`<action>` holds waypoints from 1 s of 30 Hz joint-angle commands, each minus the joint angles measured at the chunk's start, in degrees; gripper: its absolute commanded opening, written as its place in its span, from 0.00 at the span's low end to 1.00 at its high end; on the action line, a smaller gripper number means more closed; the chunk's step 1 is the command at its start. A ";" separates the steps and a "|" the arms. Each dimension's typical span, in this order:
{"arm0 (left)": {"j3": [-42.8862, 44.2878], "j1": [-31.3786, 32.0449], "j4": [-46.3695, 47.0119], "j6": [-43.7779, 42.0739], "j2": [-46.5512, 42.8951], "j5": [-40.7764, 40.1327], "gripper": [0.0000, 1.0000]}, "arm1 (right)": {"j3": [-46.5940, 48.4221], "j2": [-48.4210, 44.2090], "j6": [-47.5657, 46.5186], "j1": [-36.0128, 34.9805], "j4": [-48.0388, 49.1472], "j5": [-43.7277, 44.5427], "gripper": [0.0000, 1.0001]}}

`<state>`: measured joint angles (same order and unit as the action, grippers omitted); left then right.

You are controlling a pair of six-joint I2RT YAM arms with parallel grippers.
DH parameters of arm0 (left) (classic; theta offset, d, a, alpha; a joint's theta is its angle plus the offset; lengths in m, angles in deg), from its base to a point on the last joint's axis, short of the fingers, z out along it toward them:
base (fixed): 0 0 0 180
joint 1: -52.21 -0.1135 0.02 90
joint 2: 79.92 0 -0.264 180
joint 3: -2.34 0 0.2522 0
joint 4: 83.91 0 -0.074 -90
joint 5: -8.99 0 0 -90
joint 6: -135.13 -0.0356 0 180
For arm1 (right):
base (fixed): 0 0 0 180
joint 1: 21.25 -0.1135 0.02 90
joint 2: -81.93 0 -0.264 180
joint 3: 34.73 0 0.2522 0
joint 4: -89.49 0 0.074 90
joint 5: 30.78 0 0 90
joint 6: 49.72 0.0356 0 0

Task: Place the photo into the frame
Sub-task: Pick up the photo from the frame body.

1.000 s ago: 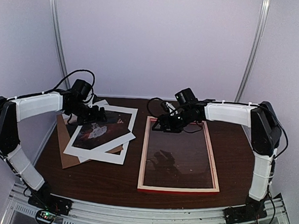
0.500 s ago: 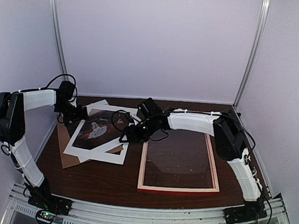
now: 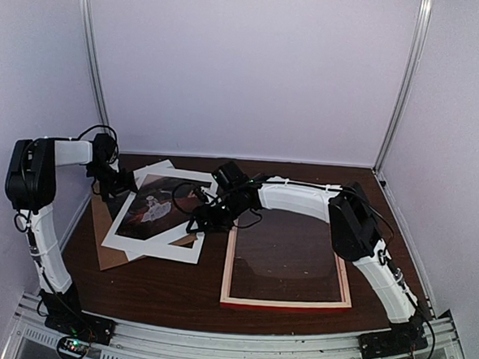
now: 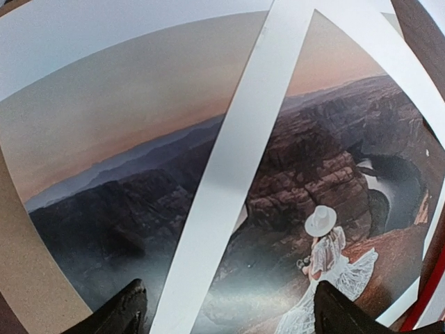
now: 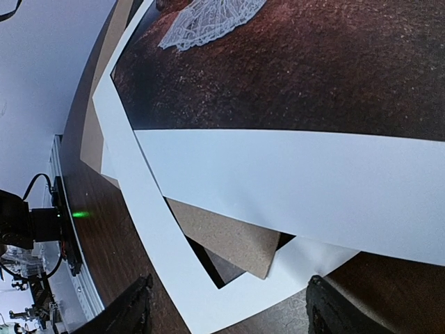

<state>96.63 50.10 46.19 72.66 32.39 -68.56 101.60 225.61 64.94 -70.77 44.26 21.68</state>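
Note:
The photo (image 3: 151, 207), a dark canyon print with a white-dressed figure (image 4: 327, 257), lies at the table's left in a skewed pile. A white mat strip (image 4: 229, 174) crosses over it. My left gripper (image 3: 116, 183) is at the pile's far-left corner, open, its fingertips (image 4: 131, 309) straddling the strip (image 4: 233, 314). My right gripper (image 3: 200, 220) reaches across to the pile's right corner, open (image 5: 229, 306), over a mat corner (image 5: 167, 257) and a board corner (image 5: 236, 240); the photo's white-edged part (image 5: 299, 188) overlaps both. The frame (image 3: 285, 301) lies flat to the right, pale wood up.
A brown backing board (image 3: 107, 251) sits under the pile and sticks out on its left side. The white mat (image 3: 173, 246) lies askew with the photo. Booth walls and metal posts (image 3: 93, 65) close in the back and sides. A metal rail (image 3: 230, 340) runs along the near edge.
My right arm has swung left from the frame's far edge to the pile's right corner. My left gripper has shifted left at the pile's far-left corner.

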 commanded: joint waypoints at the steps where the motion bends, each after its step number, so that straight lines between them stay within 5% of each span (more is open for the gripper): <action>1: 2.88 -0.44 -1.54 -2.17 2.39 1.81 0.83 | 3.44 2.30 -0.16 0.15 -1.83 -1.08 0.74; 30: 1.14 -0.83 -1.50 -2.73 3.49 8.22 0.72 | 6.11 5.08 0.35 0.09 -4.99 -0.45 0.73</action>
<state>98.73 49.77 44.53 70.52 36.65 -60.48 107.48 229.80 64.92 -70.77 40.94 20.46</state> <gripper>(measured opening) 0.718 0.730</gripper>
